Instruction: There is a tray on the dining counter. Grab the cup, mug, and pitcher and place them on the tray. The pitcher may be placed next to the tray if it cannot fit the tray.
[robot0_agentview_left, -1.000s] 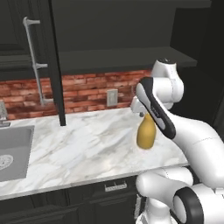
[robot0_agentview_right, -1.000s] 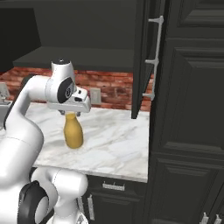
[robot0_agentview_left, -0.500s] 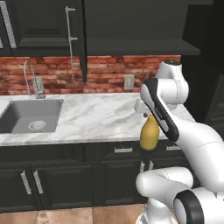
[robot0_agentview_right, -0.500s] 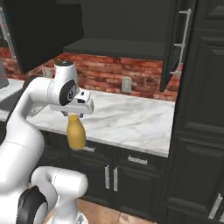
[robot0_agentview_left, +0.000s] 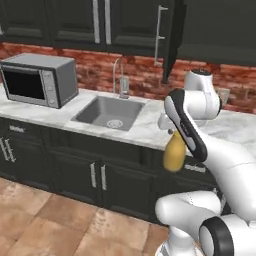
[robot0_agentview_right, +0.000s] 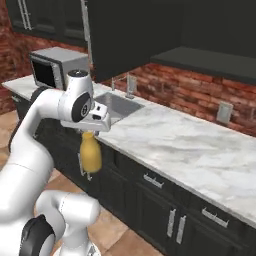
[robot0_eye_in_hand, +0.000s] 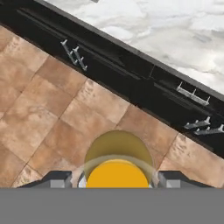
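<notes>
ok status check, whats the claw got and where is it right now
Claw shut on the pitcher, neck up. Pitcher hangs off the marble counter, over the tiled floor, in front of the dark cabinets. Nothing close around it.

Arm folded high, end effector (robot0_agentview_right: 89, 134) pointing down, fingers clamped on pitcher (robot0_agentview_right: 90, 154) neck

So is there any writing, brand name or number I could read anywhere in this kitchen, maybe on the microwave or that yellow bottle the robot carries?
None can be read.
The grey microwave has a control panel, too blurred to show any characters.
The yellow-orange clear pitcher held in the hand bears no label.
The white wall outlet is unmarked.
</notes>
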